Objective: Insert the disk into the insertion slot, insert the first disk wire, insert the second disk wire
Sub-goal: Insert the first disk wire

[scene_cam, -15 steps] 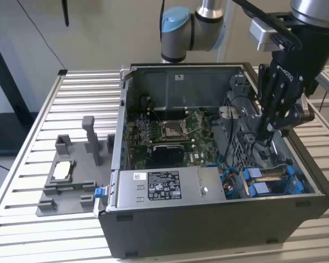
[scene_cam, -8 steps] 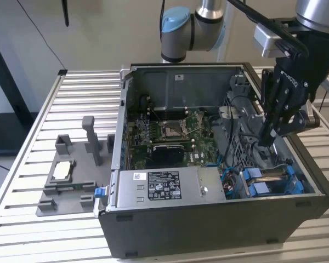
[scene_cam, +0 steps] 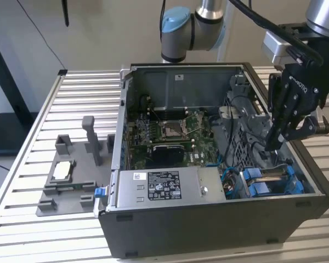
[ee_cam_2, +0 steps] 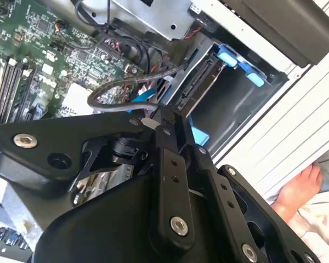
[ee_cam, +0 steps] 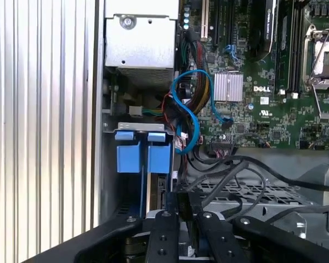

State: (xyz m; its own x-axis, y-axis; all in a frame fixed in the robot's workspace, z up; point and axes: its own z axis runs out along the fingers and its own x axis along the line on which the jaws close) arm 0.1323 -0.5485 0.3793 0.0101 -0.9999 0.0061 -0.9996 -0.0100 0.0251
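Standing beside the slatted table, I am looking into the open black computer case, and the job is looking partly done. At the case's corner on the exterior view's right, the insertion slot is, as far as I can judge, already holding the disk, whose blue frame is showing at the slot's mouth in the first wrist view. So I am guessing the wiring is what is left. The gripper is reaching down just beside that slot, its fingers pinching together on what is looking like the plug end of a black disk wire. Whether it is the first or the second wire I am not able to tell, and I am not seeing any plug seated in the disk.
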